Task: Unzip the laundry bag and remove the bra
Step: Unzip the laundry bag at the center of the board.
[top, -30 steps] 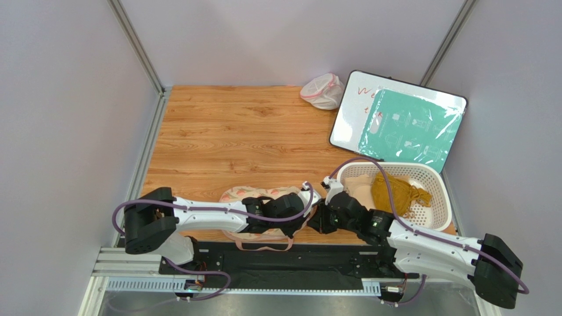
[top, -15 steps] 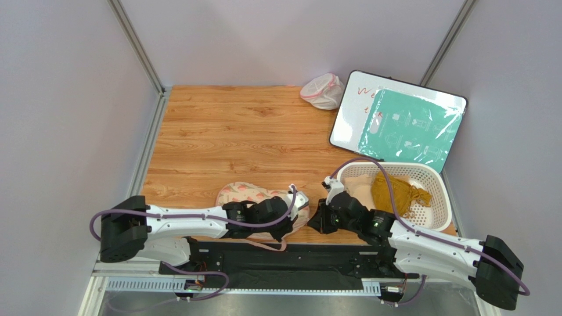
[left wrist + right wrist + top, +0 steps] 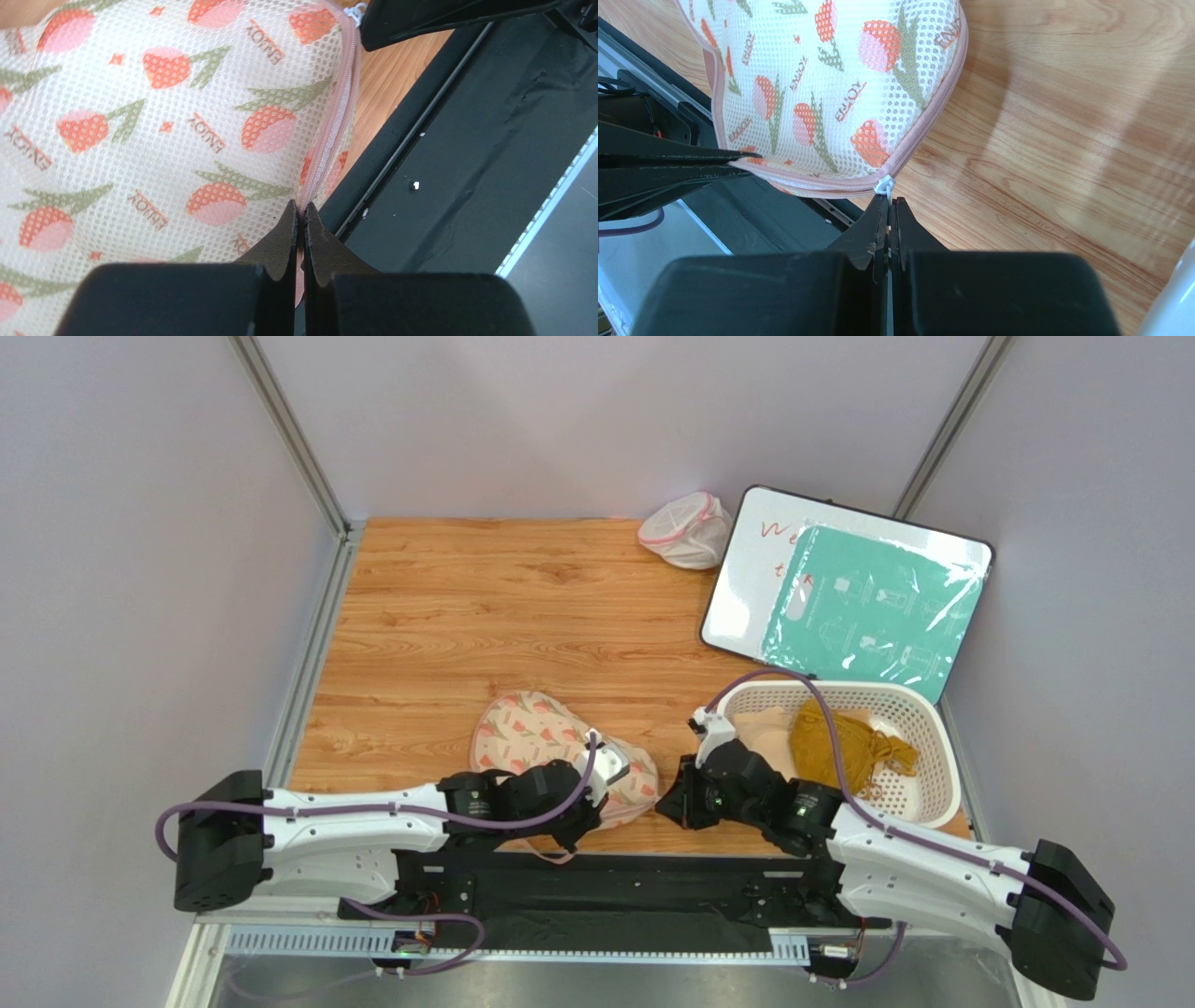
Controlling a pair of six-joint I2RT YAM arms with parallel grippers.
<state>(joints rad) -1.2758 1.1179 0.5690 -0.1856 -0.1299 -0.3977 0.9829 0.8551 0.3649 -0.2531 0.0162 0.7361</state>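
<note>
The laundry bag [image 3: 533,735] is a cream mesh pouch with orange-pink tulip print and pink edging, lying at the table's near edge. It fills the left wrist view [image 3: 161,126] and shows in the right wrist view [image 3: 822,91]. My left gripper [image 3: 303,210] is shut on the bag's pink zipper edge at its near side [image 3: 596,787]. My right gripper [image 3: 888,204] is shut on the small white zipper pull [image 3: 884,185] at the bag's right corner [image 3: 671,805]. The bra is hidden inside. The bag's thin pink strap [image 3: 554,850] shows below the left wrist.
A white basket [image 3: 937,756] holding a mustard cloth [image 3: 842,742] stands just right of the right gripper. A whiteboard with a teal sheet [image 3: 856,595] lies behind it. A small white mesh pouch [image 3: 687,529] lies at the back. The black base rail [image 3: 631,882] runs along the near edge.
My left arm has drawn back to the left with the bag's edge in its grip. The bag has turned and shows more of its top. The right gripper has stayed put on the pull.
</note>
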